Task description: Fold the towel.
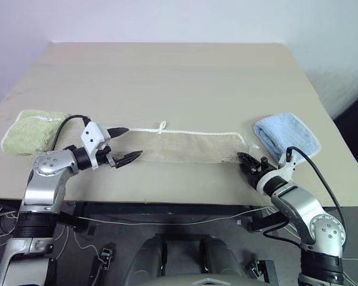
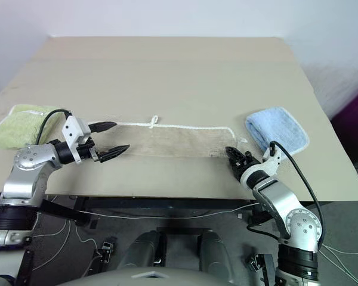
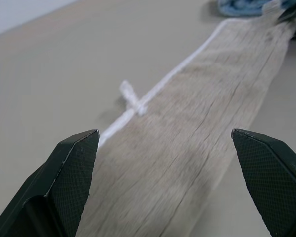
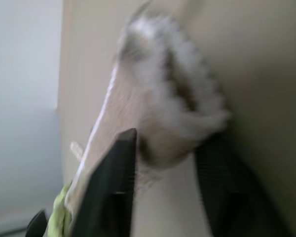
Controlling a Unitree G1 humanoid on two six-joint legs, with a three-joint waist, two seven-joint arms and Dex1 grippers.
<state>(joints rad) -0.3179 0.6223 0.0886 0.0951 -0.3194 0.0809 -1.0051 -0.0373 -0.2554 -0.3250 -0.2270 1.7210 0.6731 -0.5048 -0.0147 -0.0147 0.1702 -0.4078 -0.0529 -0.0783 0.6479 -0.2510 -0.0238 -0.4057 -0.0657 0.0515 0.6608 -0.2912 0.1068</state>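
The beige towel (image 1: 191, 146) lies as a long narrow strip across the near part of the table, with its white corded edge and small loop (image 1: 161, 126) on the far side. My left gripper (image 1: 133, 142) is open at the strip's left end, its fingers (image 3: 74, 163) spread to either side of the cloth and not touching it. My right gripper (image 1: 246, 158) is at the right end. In the right wrist view its fingers (image 4: 113, 182) are closing on the bunched corner of the towel (image 4: 172, 98).
A folded light green towel (image 1: 31, 131) lies at the table's left edge, and a folded light blue towel (image 1: 286, 136) just beyond the right gripper. The tan table (image 1: 167, 77) stretches bare behind the strip. Its front edge runs close below both grippers.
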